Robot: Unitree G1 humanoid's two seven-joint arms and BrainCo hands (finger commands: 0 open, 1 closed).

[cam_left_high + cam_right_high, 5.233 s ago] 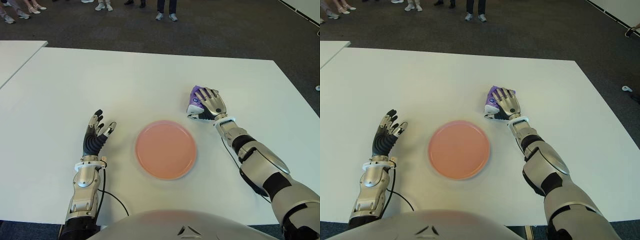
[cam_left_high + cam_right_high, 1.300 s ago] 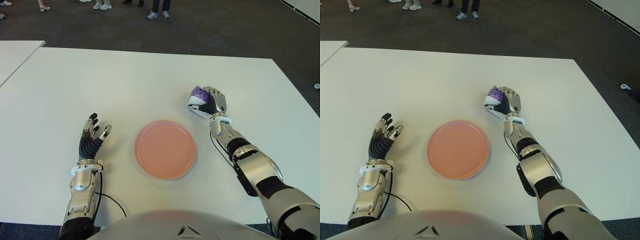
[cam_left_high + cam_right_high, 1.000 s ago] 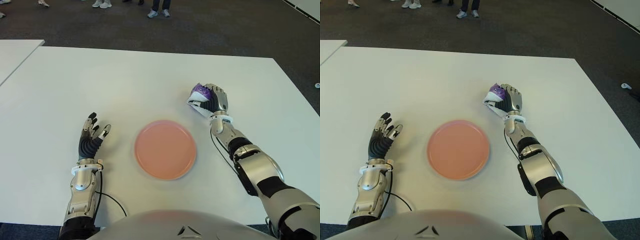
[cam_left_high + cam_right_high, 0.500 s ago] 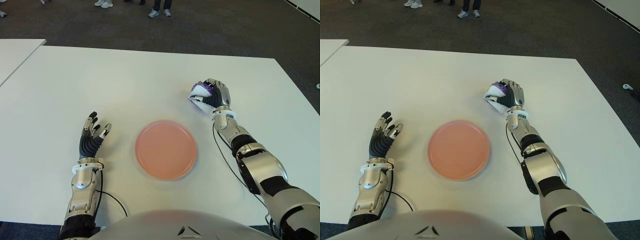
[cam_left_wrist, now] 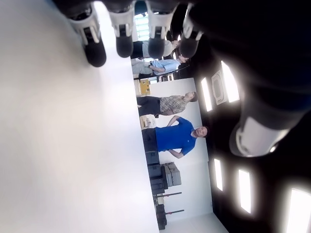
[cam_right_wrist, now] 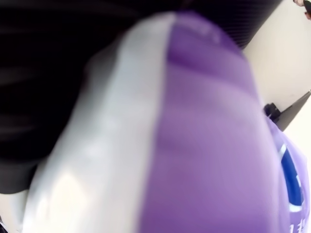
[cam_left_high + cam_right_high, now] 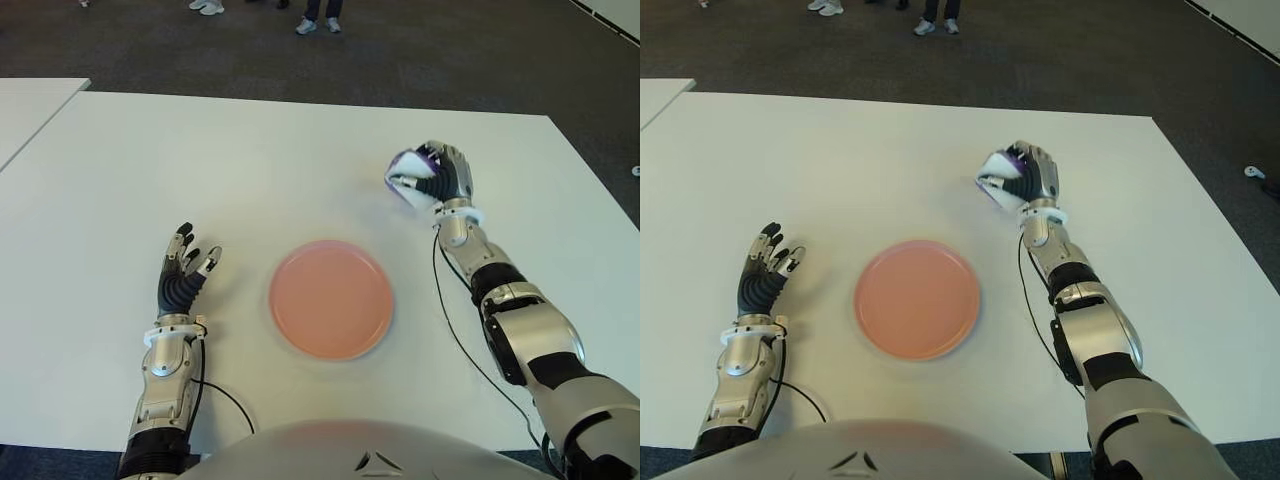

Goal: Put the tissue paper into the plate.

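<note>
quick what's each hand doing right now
Left hand: open, empty, left of the plate.
Right hand: shut on the tissue pack, beyond the plate.

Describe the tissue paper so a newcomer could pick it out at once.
Start at the white table with the pink plate near its front. Beyond the plate's right side, the right hand is closed on the tissue paper: a small soft pack, purple and white, the only purple thing there.

Plate (image 7: 331, 299) on table (image 7: 250, 160), between left hand (image 7: 183, 276) and right hand (image 7: 440, 178).
</note>
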